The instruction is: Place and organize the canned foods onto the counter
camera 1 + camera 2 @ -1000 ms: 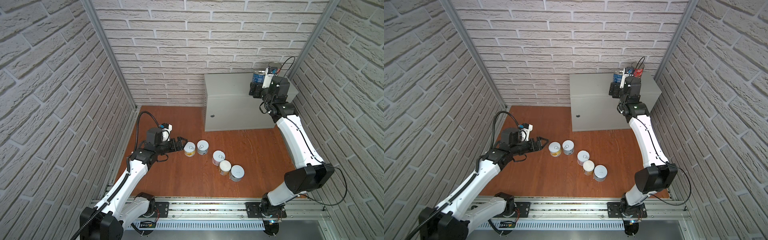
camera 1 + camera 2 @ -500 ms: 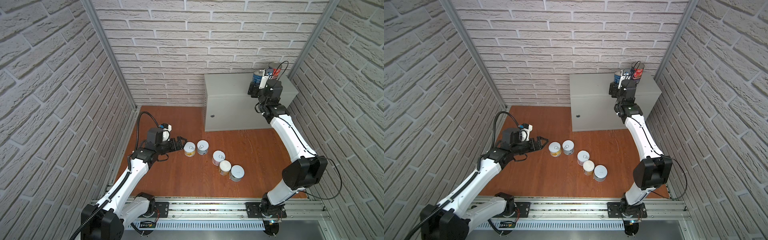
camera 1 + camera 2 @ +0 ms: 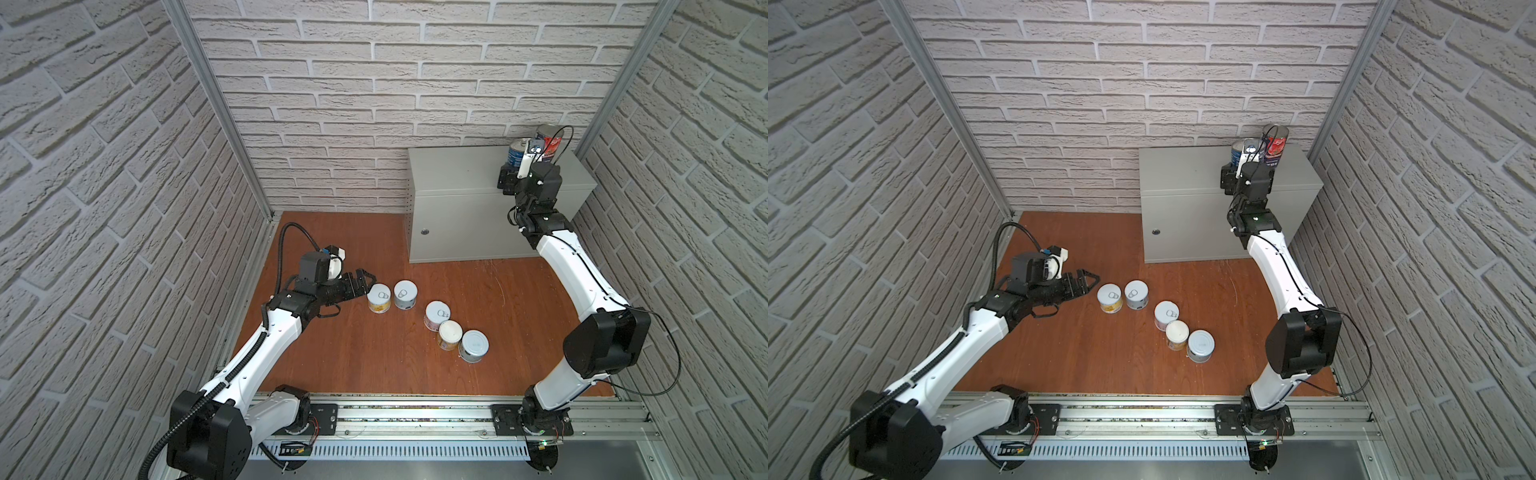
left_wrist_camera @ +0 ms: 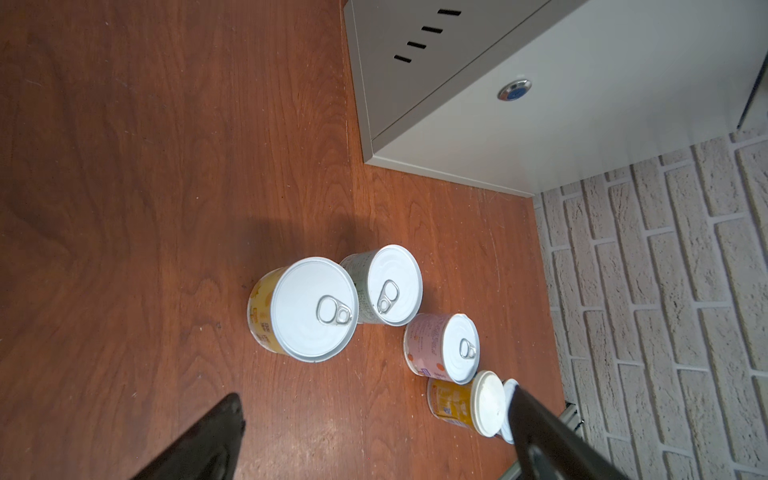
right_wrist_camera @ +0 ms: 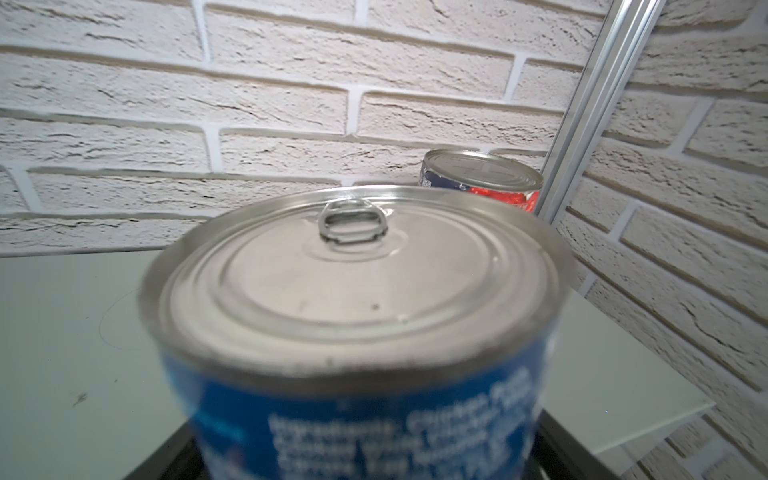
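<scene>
Tin [image 5: 357,291], blue label, silver ring-pull top, clamped in right gripper [image 5: 363,453], left gripper [image 3: 365,283] spread wide

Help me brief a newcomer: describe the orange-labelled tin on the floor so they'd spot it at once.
Find the grey cabinet; five short tins stand on the wooden floor before it. The orange-labelled tin sits between the pink tin and the grey tin. Its lid alone is cream rather than white, with no ring pull showing.
</scene>
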`<state>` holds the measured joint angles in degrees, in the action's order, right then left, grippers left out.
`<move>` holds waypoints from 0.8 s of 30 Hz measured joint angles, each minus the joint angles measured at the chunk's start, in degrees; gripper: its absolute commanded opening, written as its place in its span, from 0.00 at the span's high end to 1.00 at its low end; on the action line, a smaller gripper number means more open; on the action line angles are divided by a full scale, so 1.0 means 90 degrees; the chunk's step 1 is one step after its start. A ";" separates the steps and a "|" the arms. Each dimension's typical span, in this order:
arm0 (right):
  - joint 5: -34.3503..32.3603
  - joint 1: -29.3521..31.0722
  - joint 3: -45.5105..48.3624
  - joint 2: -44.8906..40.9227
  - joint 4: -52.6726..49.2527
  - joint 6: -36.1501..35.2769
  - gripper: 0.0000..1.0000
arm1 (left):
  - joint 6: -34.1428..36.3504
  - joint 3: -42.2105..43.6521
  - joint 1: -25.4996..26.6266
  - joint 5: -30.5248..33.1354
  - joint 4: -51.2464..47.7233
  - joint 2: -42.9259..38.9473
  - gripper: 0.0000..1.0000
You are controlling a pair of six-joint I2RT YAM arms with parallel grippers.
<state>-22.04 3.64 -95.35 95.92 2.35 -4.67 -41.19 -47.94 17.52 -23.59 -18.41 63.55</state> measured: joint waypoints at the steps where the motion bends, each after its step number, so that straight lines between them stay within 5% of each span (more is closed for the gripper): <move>1: -0.0027 0.0000 0.0000 0.0034 0.0063 -0.0024 0.37 | 0.0002 -0.0056 0.0005 0.0012 -0.0015 0.0000 0.02; 16: -0.0738 -0.0119 -0.0338 0.0457 0.0265 0.0189 0.34 | 0.0430 -0.0631 0.0019 0.0287 -0.0396 -0.0090 0.02; 24: -0.0750 -0.0406 -0.0663 0.0605 -0.0114 0.0605 0.22 | 0.0891 -0.0787 0.0019 0.0597 -0.0986 -0.0372 0.02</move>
<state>-28.80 -0.01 -101.32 101.36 1.32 0.78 -33.17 -55.02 17.69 -18.22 -27.29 60.20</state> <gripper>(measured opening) 0.870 0.984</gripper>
